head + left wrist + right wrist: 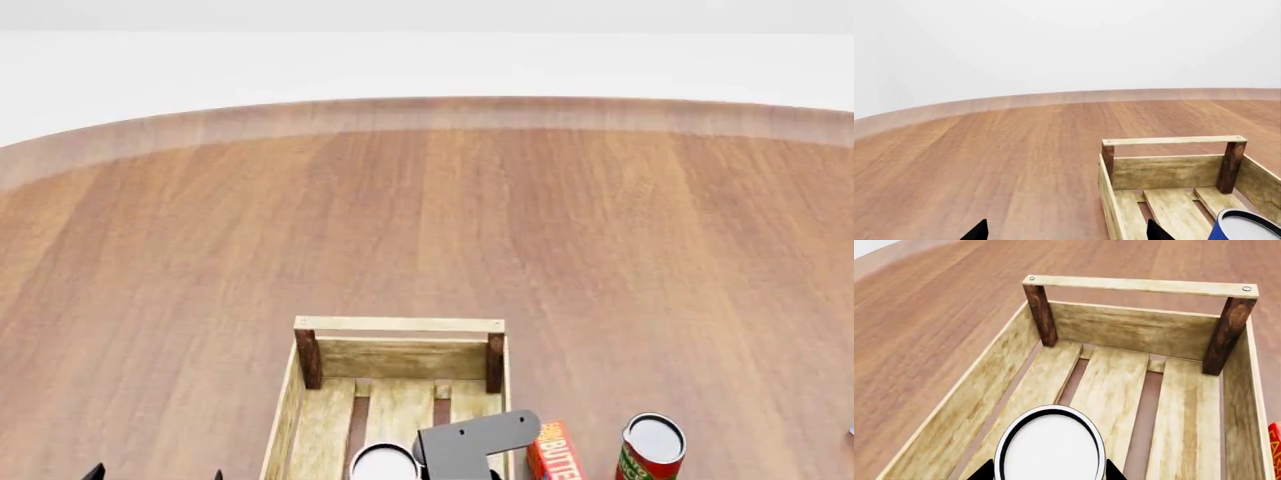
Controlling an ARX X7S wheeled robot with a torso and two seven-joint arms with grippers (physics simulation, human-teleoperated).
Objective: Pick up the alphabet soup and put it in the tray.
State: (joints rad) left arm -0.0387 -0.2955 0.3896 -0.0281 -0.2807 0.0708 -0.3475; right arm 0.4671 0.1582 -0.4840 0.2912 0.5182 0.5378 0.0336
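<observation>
- Small cylindrical alphabet soup can point(1049, 447) with white top and dark rim, blue side showing in the left wrist view, sits upright between the two black fingertips of the right gripper point(1048, 471); one tip shows at each side of the can, close against it, so the fingers appear to be pinching it
- Can is over the interior of the long light-wood slatted tray point(1134, 330), above the slats towards the near end; its long axis is vertical, top facing the camera
- Cannot tell from these views whether the can's base touches the slats or hangs above them
- Key relation: can lies directly under the right gripper and inside the tray walls, nearer the left wall than the right; judged next move is a straight lowering and release, no sideways travel needed
- Left gripper point(1066, 231) is beside the tray over bare wooden tabletop point(641, 230), fingertips spread wide, holding nothing
- Red-and-green can with grey top point(650, 447) and red butter box point(553, 452) stand outside the tray, on its right
</observation>
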